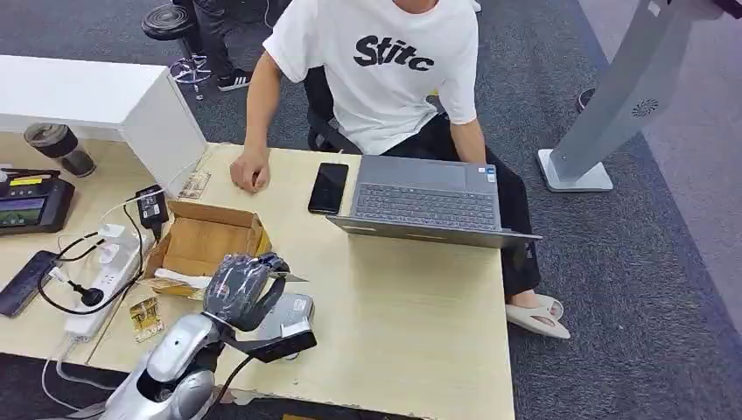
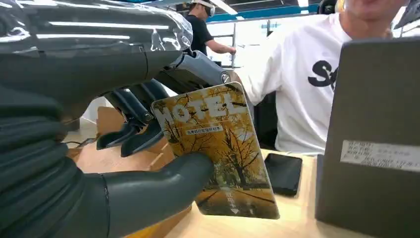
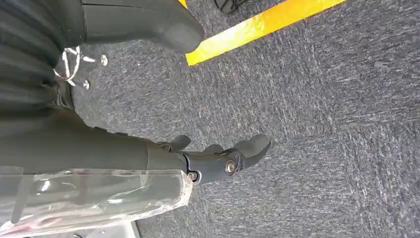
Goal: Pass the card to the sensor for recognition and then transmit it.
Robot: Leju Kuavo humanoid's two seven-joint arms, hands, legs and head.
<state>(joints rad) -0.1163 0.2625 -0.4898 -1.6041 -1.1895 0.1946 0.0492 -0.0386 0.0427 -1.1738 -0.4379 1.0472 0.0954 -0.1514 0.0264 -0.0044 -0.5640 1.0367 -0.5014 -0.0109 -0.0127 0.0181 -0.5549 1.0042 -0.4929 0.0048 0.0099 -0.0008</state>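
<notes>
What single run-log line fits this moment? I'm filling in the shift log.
left robot hand: holds card over desk | right robot hand: hangs over carpet, holds nothing | person: seated at laptop

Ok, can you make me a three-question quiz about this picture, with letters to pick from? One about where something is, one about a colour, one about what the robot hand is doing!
1. Where is the phone lying?
A. on the carpet
B. on the desk beside the laptop
C. inside the cardboard box

2. What colour is the person's T-shirt?
A. white
B. red
C. green

3. What is the left robot hand doing?
A. typing on the laptop
B. holding nothing
C. holding the card

Answers:
1. B, the phone lies flat just next to the laptop's keyboard.
2. A, white with black letters.
3. C, the thumb presses the yellow tree-picture card against the fingers.
</notes>
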